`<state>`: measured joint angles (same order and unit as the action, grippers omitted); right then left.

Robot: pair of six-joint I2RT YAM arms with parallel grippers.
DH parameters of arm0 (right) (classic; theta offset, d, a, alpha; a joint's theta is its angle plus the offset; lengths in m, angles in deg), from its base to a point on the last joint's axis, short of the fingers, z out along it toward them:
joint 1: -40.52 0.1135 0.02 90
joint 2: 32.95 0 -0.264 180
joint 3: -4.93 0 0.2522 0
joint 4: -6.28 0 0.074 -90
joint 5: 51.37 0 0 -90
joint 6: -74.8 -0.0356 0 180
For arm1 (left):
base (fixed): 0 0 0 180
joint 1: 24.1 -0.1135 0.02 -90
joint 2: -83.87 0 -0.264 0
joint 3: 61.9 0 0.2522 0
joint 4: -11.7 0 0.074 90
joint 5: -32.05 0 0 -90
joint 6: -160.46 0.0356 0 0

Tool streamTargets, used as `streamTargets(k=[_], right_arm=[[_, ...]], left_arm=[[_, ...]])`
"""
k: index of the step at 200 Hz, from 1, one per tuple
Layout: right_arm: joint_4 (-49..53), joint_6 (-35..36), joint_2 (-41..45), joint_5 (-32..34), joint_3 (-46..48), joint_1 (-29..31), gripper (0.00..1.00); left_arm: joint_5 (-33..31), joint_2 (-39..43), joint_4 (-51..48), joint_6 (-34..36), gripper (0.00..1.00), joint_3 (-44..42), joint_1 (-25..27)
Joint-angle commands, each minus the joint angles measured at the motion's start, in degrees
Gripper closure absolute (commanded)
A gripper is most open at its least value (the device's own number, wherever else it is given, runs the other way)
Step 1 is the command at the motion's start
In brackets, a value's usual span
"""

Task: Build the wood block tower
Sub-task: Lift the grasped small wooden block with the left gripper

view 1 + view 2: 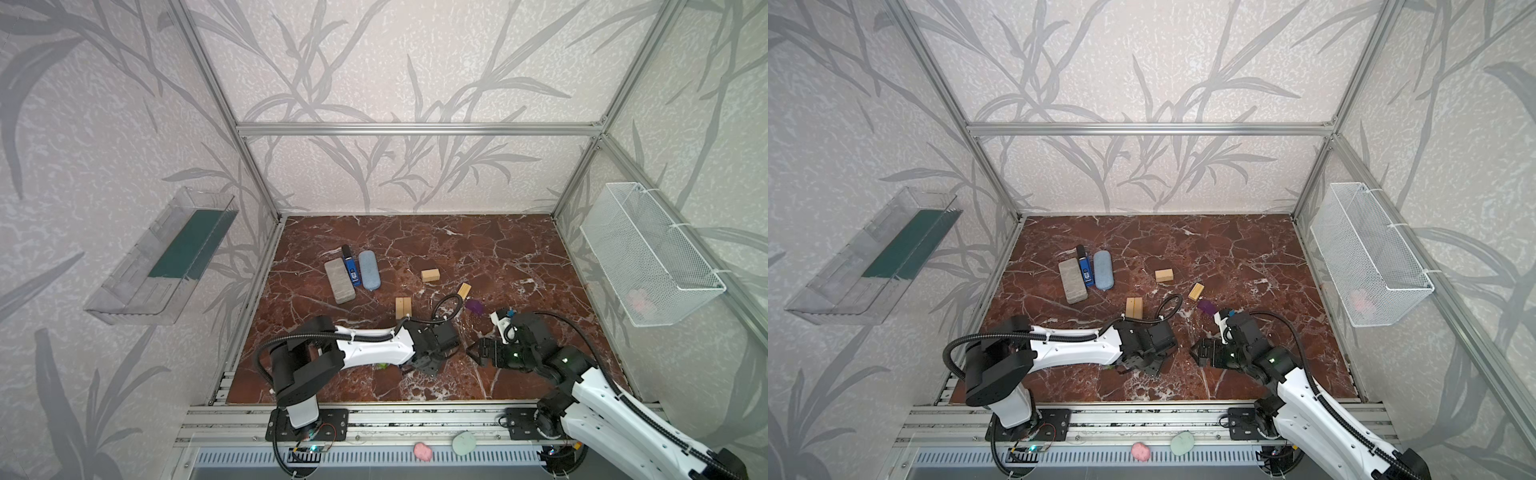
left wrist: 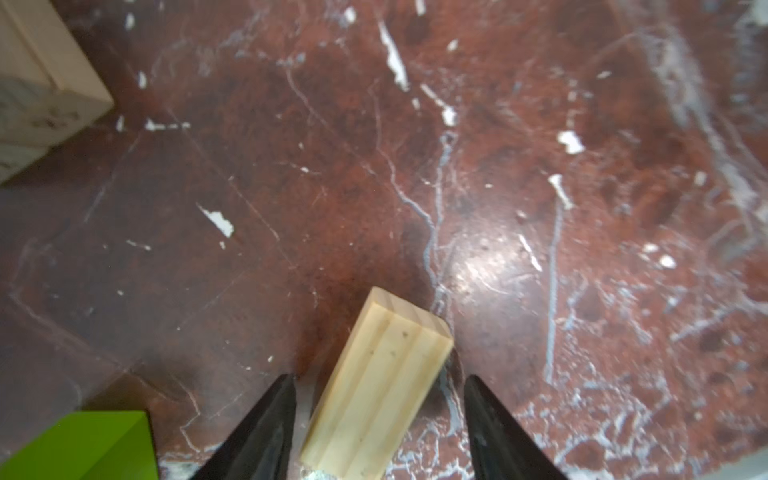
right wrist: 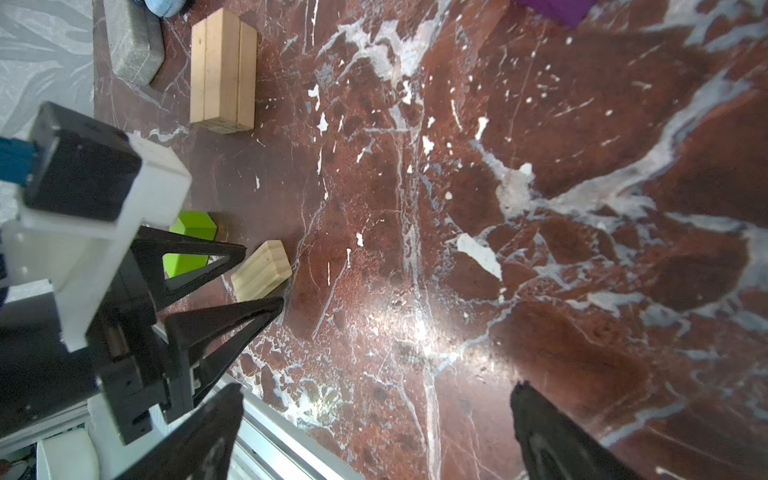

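The red-brown marble desk [image 1: 498, 249] fills the floor of the cell. A clear plastic tray [image 1: 137, 291] hangs on the left wall and a white wire basket [image 1: 648, 257] on the right wall.

Both arms bend in toward the near middle of the desk. The left end effector [image 2: 380, 378] points down at the surface. Its jaws stand partly parted around a tan wood block [image 2: 386, 353] that lies flat between them, with a gap on each side. The right end effector [image 3: 378, 386] stands wide and empty, near the left one.

A grey case [image 1: 339, 281] and a blue case [image 1: 369, 269] lie toward the far left.

The other wood blocks lie scattered on the desk:
- A group of tan blocks [image 1: 403, 307] lies side by side near the middle.
- A single tan block [image 1: 430, 275] lies farther back.
- A tilted tan block [image 1: 464, 290] lies to its right.
- The purple block [image 1: 473, 306] lies just in front of the tilted one.
- The lime-green block [image 3: 189, 226] lies just beside the left end effector.
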<state>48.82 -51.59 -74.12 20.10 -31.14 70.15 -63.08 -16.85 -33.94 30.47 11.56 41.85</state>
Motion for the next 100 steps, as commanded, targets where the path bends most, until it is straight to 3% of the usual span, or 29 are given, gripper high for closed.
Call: streamTargets(k=[1,61,100], right_arm=[[1.37,0.26,0.28,-0.13,0.08,-0.37,0.01],[0.51,0.32,-0.35,-0.79,0.06,-0.70,0.01],[-0.64,0.64,-2.22,-1.68,-0.11,-0.84,0.01]], left_arm=[[-3.92,-1.92,-4.65,-2.36,0.41,2.64,-0.12],[-2.79,-3.36,-5.40,-5.04,0.55,2.72,-0.30],[-0.88,-2.26,-4.80,-7.79,0.56,0.56,-0.13]])
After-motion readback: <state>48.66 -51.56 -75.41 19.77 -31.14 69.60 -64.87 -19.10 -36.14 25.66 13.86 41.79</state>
